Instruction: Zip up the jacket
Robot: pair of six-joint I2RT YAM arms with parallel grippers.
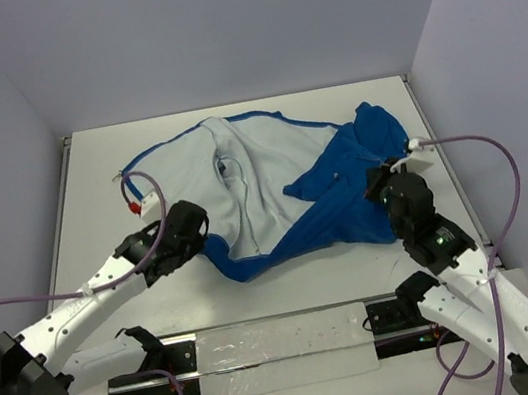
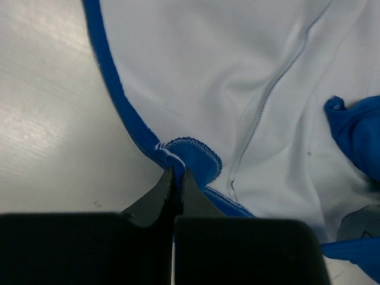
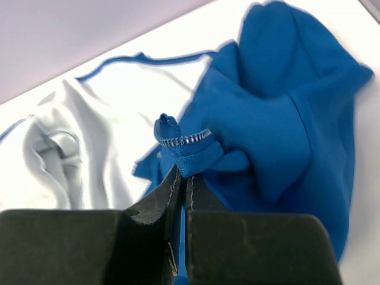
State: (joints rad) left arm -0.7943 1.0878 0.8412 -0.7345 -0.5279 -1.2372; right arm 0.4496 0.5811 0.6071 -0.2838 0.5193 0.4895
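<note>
The jacket (image 1: 262,183) lies spread open in the middle of the table, its pale lining up and royal-blue fabric bunched on the right. My left gripper (image 1: 204,236) is at the jacket's lower left edge. In the left wrist view it (image 2: 177,173) is shut on the blue stitched hem (image 2: 193,153), which folds up between the fingers. My right gripper (image 1: 372,186) is at the blue bunch on the right. In the right wrist view it (image 3: 184,173) is shut on a blue fold of the jacket (image 3: 285,113) just below a short run of pale seam stitching (image 3: 185,140).
The table (image 1: 100,184) is white with walls on three sides. A black rail with a clear plastic sheet (image 1: 279,345) runs along the near edge between the arm bases. Purple cables (image 1: 502,168) loop beside each arm.
</note>
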